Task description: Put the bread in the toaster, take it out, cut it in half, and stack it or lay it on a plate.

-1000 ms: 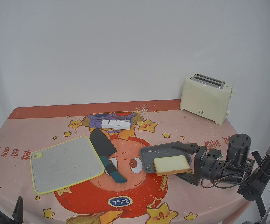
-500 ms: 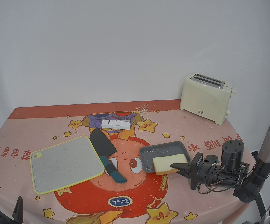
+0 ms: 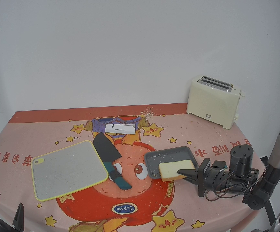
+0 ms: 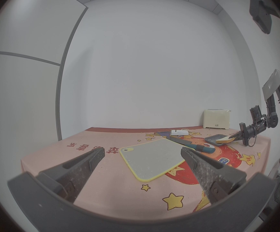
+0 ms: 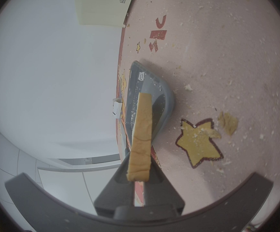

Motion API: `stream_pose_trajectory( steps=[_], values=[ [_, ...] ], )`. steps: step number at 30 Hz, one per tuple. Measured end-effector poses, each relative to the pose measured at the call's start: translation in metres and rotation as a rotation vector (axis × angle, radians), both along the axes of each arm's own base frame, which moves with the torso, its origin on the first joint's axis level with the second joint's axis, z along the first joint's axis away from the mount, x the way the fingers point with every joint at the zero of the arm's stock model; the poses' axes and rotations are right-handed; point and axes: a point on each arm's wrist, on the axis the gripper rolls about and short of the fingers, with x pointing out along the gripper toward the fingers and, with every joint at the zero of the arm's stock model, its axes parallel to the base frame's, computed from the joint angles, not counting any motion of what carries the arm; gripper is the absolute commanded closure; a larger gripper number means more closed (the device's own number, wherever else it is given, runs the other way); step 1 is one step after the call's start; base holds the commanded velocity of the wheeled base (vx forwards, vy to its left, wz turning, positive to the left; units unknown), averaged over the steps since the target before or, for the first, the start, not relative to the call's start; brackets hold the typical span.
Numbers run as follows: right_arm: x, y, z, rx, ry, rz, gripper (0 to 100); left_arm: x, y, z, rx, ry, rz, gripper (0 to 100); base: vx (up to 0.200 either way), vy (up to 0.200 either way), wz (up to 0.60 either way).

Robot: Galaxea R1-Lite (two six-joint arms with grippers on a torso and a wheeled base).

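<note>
Head view: we are recording the right gripper (image 3: 185, 172) low over the right side of the table (image 3: 194, 134), its fingers clenched on the right-hand edge of the bread (image 3: 172, 170). The bread is lying flat, partly inside the grey plate (image 3: 164, 154) and partly overhanging the plate's front rim. The toaster (image 3: 212, 101) is standing at the far right corner, well apart from the plate. To the left, a cutting board (image 3: 67, 169) is lying flat with a knife (image 3: 110, 160) just beside its right edge, the handle pointing toward the robot. A small white block (image 3: 120, 129) is sitting beyond the knife. The left gripper (image 3: 6, 209) is hanging at the near left corner, released and carrying nothing.

Left wrist view: we are noting the left gripper (image 4: 142, 151) spread wide above the table's near edge, nothing between its fingers. The cutting board (image 4: 152, 155) and knife (image 4: 194, 145) are lying ahead of it. Farther off, the right gripper (image 4: 236, 135) is meeting the bread (image 4: 225, 140) at the plate (image 4: 214, 136), with the toaster (image 4: 216, 119) behind.

Right wrist view: we are seeing the bread (image 5: 142, 132) edge-on, its near end pinched in the right gripper (image 5: 136, 187), its far end resting in the plate (image 5: 166, 95). Crumbs are lying scattered over the cloth. The toaster (image 5: 104, 4) is standing well beyond the plate.
</note>
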Motion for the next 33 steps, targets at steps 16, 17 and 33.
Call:
stream_pose_trajectory(
  steps=[16, 17, 33],
  values=[
    [-0.008, -0.012, 0.089, -0.003, 0.000, -0.011, 100, 0.000, 0.000, 0.000, 0.000, 0.000, 0.000, 0, 0.000, 0.000, 0.00],
    [-0.009, -0.013, 0.094, -0.003, -0.001, -0.011, 100, 0.000, 0.000, 0.000, 0.000, 0.000, 0.000, 0, 0.000, 0.000, 0.00],
    [-0.028, -0.028, 0.162, -0.180, -0.504, 0.091, 100, 0.000, 0.000, 0.000, 0.000, 0.000, 0.000, 0, 0.000, 0.000, 0.00]
  ],
)
